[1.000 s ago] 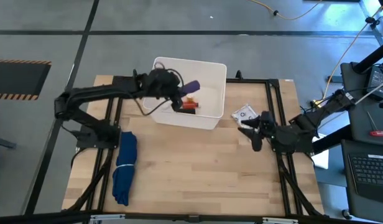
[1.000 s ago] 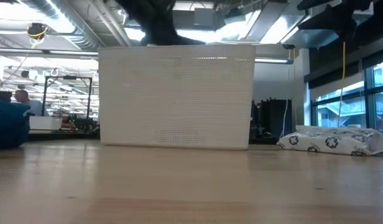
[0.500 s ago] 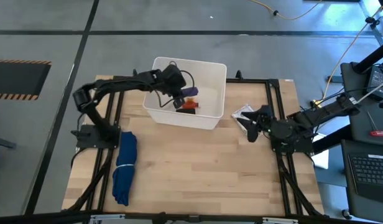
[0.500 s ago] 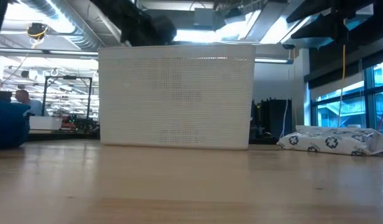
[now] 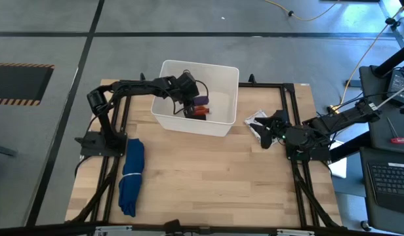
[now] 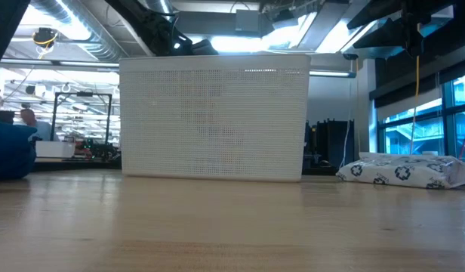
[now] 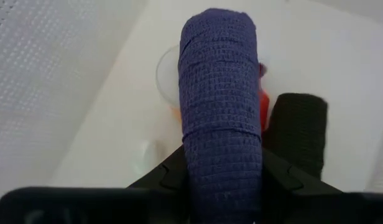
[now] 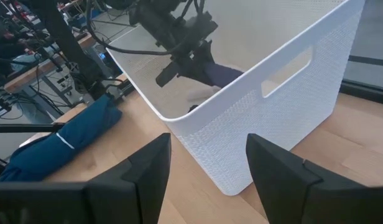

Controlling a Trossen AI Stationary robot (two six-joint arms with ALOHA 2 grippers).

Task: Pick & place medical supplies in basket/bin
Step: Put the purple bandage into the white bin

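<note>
My left gripper (image 5: 191, 98) is down inside the white rectangular plastic tub (image 5: 223, 72), fingers pinched on the purple roll of woven wrap (image 7: 221, 99); the roll hangs just above the tub floor, over the black oblong piece (image 7: 299, 130) and an orange-and-white item I can't identify. I'd judge the roll light, soft and grippy, so a mid-body pinch is enough and a short drop won't hurt it. My right gripper (image 5: 266, 134) waits with fingers parted, empty, near the white soft packet with dark printed symbols on the wooden table (image 5: 208, 177); that pack looks thin and slippery, so I'd take it by an edge.
</note>
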